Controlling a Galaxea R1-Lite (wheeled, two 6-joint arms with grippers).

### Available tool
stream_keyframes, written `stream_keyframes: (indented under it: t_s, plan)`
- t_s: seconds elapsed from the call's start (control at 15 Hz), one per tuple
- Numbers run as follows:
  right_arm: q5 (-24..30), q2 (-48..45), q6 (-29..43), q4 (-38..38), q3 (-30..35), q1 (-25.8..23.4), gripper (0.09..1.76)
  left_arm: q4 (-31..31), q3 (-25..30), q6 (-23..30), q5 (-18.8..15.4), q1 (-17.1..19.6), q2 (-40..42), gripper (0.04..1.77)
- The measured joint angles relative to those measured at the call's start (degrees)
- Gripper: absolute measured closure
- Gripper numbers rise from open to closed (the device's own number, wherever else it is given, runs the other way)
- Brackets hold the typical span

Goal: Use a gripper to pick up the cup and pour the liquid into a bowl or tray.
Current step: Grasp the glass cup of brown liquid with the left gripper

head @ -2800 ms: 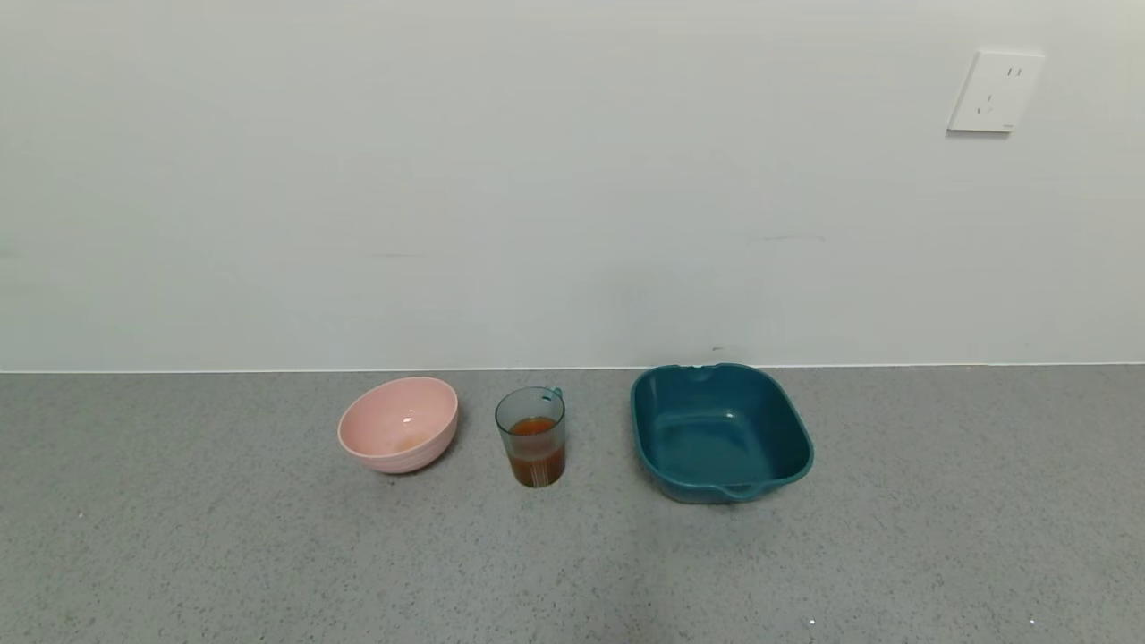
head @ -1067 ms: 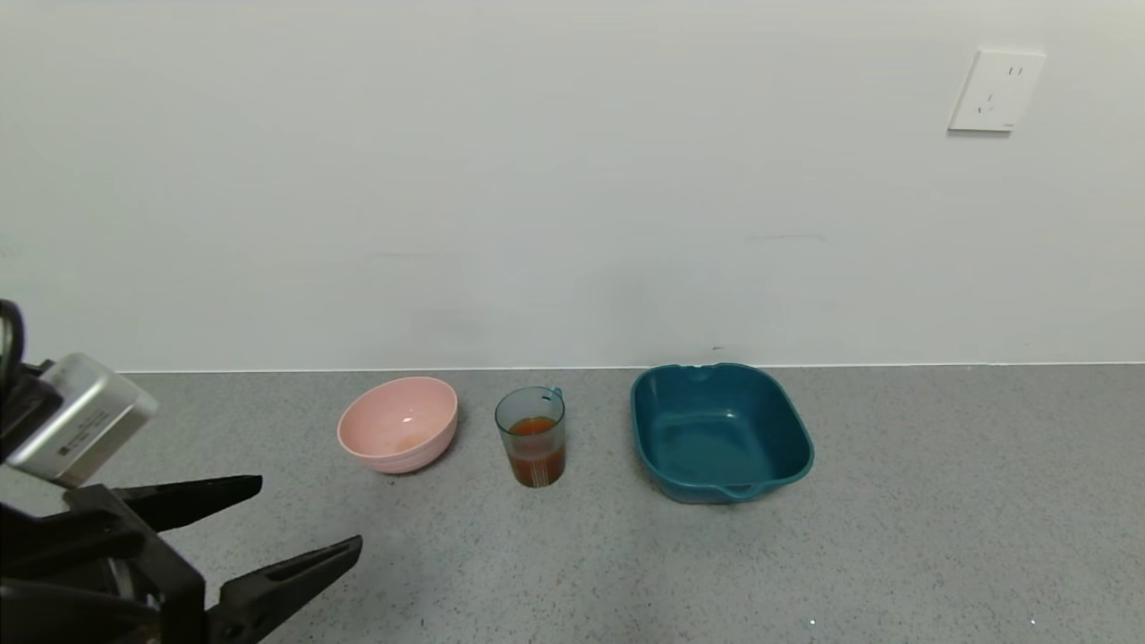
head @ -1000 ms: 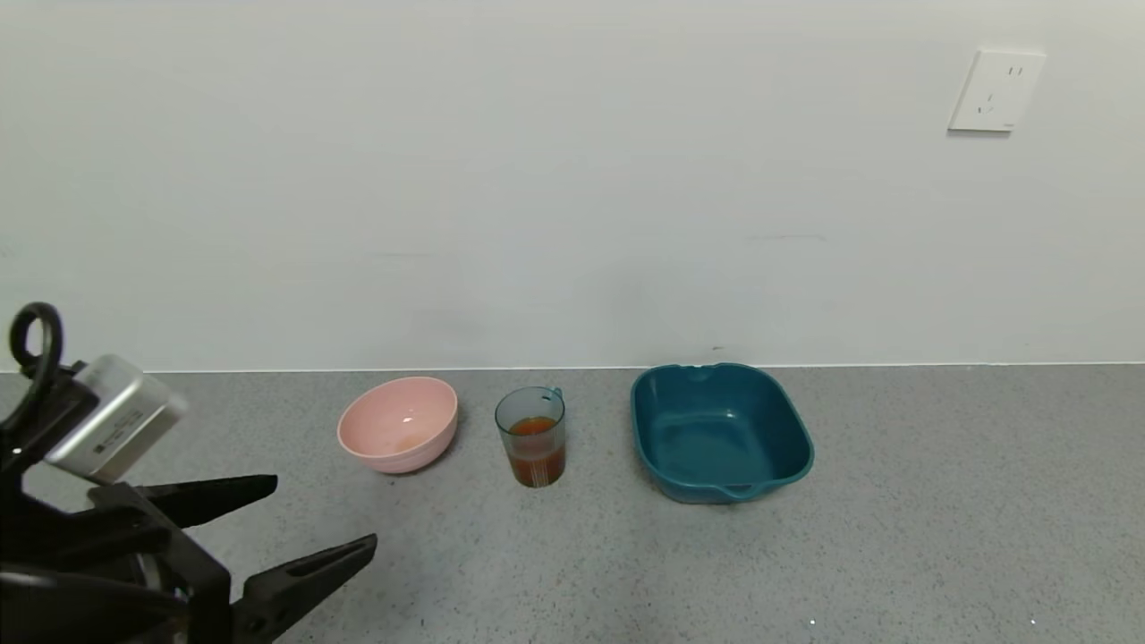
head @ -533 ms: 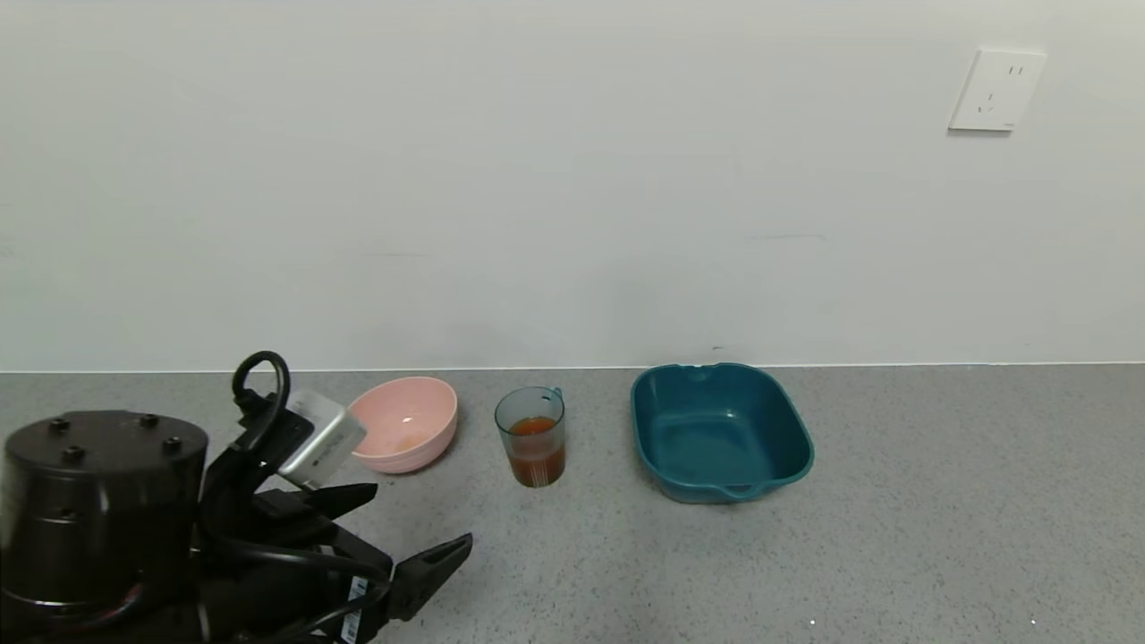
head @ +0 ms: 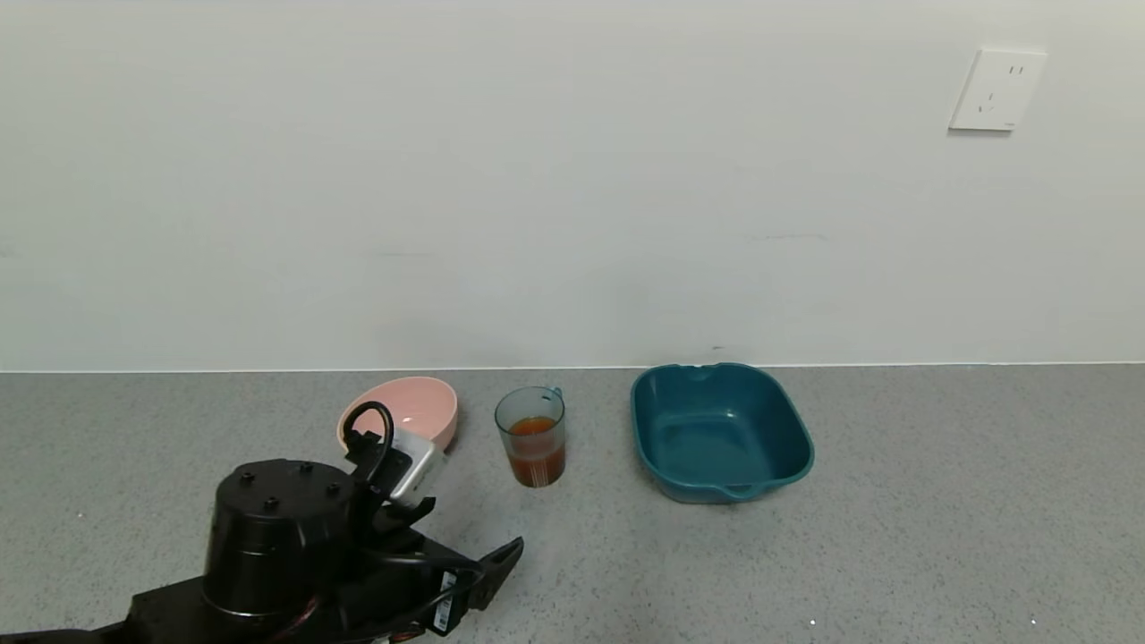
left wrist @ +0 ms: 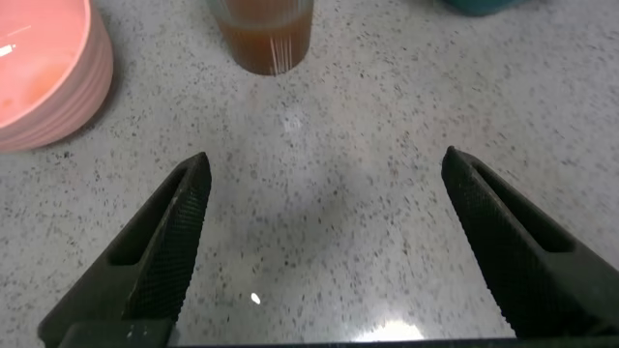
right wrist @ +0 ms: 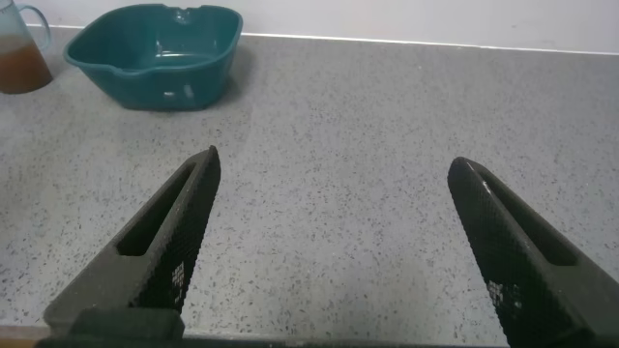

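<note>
The cup (head: 531, 436) stands upright on the grey counter between a pink bowl and the dark teal tray (head: 799, 427). It holds reddish-brown liquid (head: 537, 458) to about half its height. My left gripper (head: 465, 529) is open and empty, low over the counter, in front of the cup and a little to its left. In the left wrist view the open left gripper (left wrist: 326, 169) points at the cup's base (left wrist: 263, 34), still apart from it. My right gripper (right wrist: 337, 164) is open and empty, out of the head view. Its wrist view shows the tray (right wrist: 160, 53) and the cup (right wrist: 19, 58) far off.
A round pink bowl (head: 425, 404) sits just left of the cup, partly hidden behind my left wrist; it also shows in the left wrist view (left wrist: 44, 82). The white wall rises right behind the vessels. A wall socket (head: 995, 91) is at the upper right.
My left arm has come in from the left edge and moved right and forward towards the cup, its gripper staying open. The cup, bowl and tray have not moved.
</note>
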State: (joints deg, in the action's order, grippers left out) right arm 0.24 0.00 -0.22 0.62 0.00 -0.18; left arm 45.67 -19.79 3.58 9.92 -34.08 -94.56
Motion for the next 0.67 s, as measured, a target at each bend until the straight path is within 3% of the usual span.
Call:
stream_keyframes:
  t_s: [0.47, 0.67]
  plan:
    - [0.0, 0.0, 0.0, 0.0, 0.0, 0.0, 0.14, 33.5, 2.4, 0.5, 3.4, 0.3, -19.2, 0.09]
    - [0.0, 0.0, 0.0, 0.0, 0.0, 0.0, 0.14, 40.4, 3.3, 0.5, 5.2, 0.4, -25.8, 0.09]
